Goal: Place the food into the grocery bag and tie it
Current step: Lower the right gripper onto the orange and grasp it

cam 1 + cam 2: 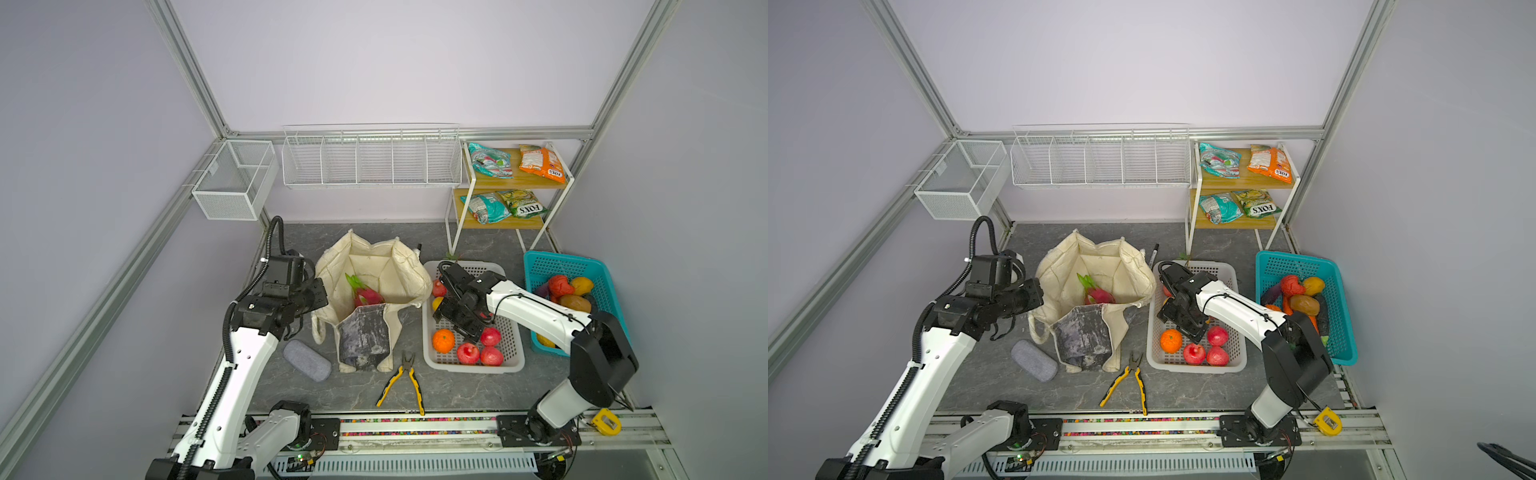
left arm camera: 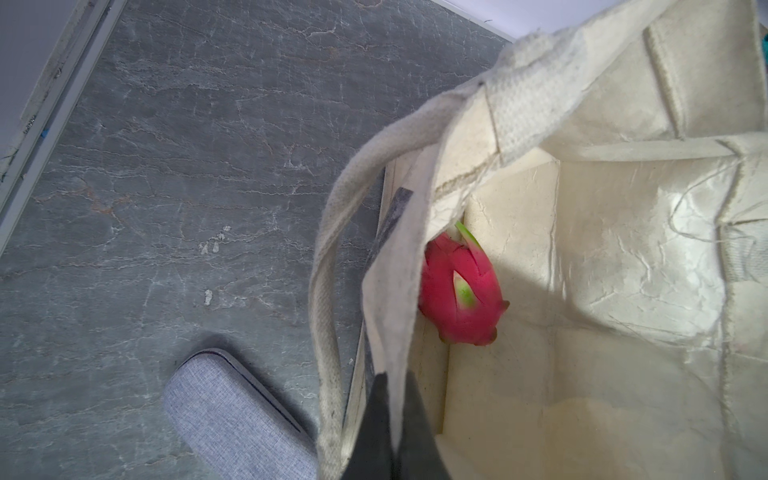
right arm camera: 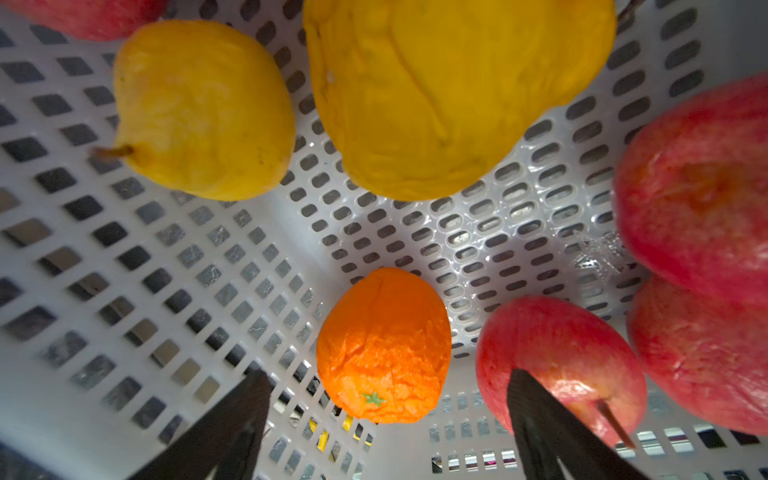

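Observation:
The cream grocery bag (image 1: 374,266) (image 1: 1100,266) stands open mid-table with a pink dragon fruit (image 1: 368,296) (image 2: 461,291) inside. My left gripper (image 1: 319,291) (image 2: 392,384) is shut on the bag's left rim, with cloth pinched between the jaws. My right gripper (image 1: 465,328) (image 3: 386,376) hangs open inside the white basket (image 1: 473,365) (image 3: 166,270), its fingers still above an orange (image 1: 443,340) (image 3: 384,345) without touching it. Red apples (image 1: 491,336) (image 3: 557,357), a yellow pear (image 3: 199,112) and a larger yellow fruit (image 3: 449,95) lie around it.
A teal basket (image 1: 540,266) of vegetables sits at the right. FOX'S packets (image 1: 542,163) lie on a two-tier shelf (image 1: 515,178) behind. Yellow-handled pliers (image 1: 405,376) and a grey case (image 1: 306,360) lie in front of the bag. White wire baskets (image 1: 370,160) hang on the back wall.

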`<state>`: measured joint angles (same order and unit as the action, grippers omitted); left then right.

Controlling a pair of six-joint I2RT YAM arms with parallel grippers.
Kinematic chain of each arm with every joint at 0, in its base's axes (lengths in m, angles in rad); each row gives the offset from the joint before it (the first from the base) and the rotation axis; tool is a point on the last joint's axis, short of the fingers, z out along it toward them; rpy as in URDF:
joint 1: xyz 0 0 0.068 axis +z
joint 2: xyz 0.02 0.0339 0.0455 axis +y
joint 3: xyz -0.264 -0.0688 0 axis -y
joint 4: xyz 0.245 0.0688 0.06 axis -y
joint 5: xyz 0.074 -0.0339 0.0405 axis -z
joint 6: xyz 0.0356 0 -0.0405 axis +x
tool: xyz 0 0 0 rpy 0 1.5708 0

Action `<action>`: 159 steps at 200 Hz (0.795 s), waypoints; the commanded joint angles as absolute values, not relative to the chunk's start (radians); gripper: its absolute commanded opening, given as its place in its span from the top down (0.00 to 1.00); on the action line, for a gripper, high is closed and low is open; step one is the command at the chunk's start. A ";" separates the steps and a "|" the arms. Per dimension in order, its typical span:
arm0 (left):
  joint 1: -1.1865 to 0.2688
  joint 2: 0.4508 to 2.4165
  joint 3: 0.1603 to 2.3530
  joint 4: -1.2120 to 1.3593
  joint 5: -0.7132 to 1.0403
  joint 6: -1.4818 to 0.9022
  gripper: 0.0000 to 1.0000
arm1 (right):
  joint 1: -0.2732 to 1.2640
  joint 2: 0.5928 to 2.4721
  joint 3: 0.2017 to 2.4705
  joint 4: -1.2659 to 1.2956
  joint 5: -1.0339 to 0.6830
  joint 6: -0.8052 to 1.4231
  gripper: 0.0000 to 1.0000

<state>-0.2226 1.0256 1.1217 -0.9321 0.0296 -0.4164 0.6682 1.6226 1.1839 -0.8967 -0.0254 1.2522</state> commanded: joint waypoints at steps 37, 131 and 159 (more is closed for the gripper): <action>-0.219 1.004 1.149 -0.970 0.020 -0.407 1.00 | 0.679 1.659 1.180 -0.872 -0.043 1.284 0.09; -0.219 0.996 1.140 -0.968 0.023 -0.421 1.00 | 0.698 1.728 1.177 -0.837 -0.051 1.292 0.12; -0.219 0.997 1.137 -0.970 0.022 -0.420 1.00 | 0.698 1.729 1.159 -0.824 -0.054 1.299 0.19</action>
<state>-0.2226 1.0103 1.1221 -0.9443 0.0238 -0.4168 0.6918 1.7191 1.1820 -0.8303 -0.0486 1.2655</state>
